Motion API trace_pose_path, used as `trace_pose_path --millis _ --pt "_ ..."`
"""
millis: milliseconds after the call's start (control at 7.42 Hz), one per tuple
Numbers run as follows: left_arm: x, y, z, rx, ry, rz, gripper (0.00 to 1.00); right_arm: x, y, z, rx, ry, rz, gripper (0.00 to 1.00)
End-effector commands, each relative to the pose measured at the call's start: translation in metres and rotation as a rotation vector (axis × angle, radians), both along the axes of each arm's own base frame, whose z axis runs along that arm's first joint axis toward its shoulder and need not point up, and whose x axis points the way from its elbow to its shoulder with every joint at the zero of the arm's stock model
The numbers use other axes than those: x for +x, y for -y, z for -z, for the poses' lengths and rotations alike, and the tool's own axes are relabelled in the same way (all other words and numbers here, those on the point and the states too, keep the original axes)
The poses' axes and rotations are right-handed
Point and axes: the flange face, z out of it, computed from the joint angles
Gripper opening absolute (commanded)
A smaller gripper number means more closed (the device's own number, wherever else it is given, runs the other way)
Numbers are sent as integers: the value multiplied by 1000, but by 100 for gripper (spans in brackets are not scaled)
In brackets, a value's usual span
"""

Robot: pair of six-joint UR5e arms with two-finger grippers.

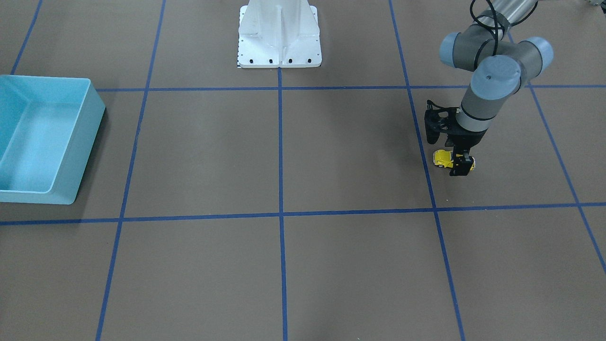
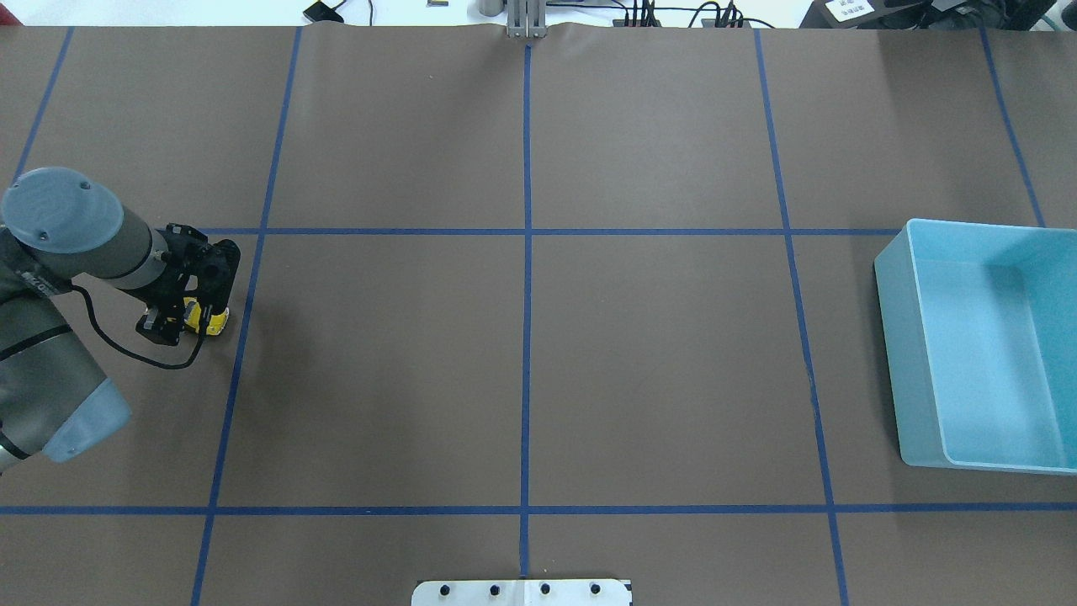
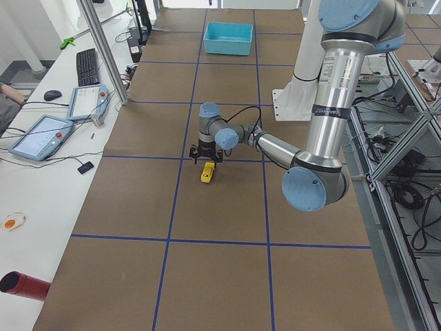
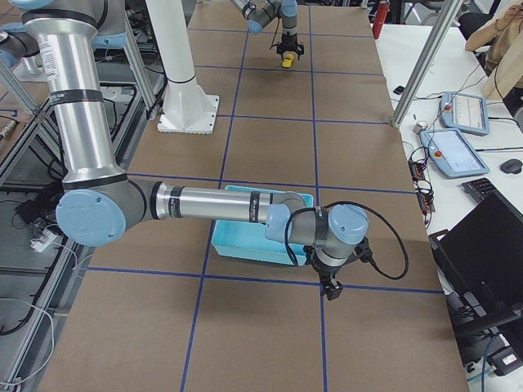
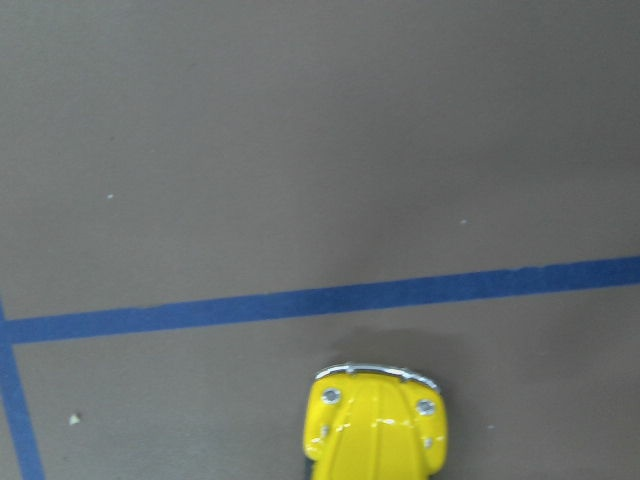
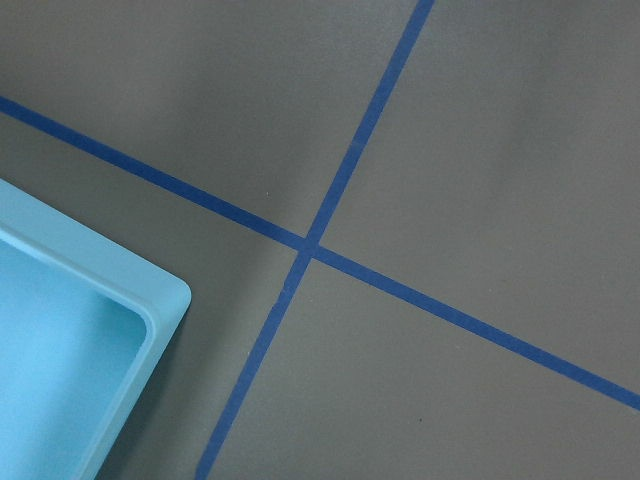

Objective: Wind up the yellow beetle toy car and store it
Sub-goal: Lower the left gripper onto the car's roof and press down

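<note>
The yellow beetle toy car (image 1: 442, 157) rests on the brown table in the square at my left side. It also shows in the overhead view (image 2: 215, 320), the left-side view (image 3: 207, 174) and, nose up, at the bottom of the left wrist view (image 5: 375, 430). My left gripper (image 1: 461, 165) points straight down over it, its fingers wide open. My right gripper (image 4: 331, 287) hangs low over the table just past a corner of the light blue bin (image 4: 245, 249); it is wide open.
The light blue bin (image 2: 892, 337) stands open at the far right end of the table, with nothing visible inside; its corner shows in the right wrist view (image 6: 150, 300). Blue tape lines (image 2: 527, 337) divide the brown table. The white robot base (image 1: 279, 42) sits at the table's edge.
</note>
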Motion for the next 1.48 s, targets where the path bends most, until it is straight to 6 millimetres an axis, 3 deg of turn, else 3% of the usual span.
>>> trace_pose_path --millis 0,539,1347 --pt "7 3 2 -2 -1 -5 99 0 0 -1 -2 0 0 100" --pt "7 -4 5 2 -11 -17 99 0 1 2 4 0 0 100" --pt "6 -9 -9 -19 8 -21 99 0 1 1 3 0 0 100"
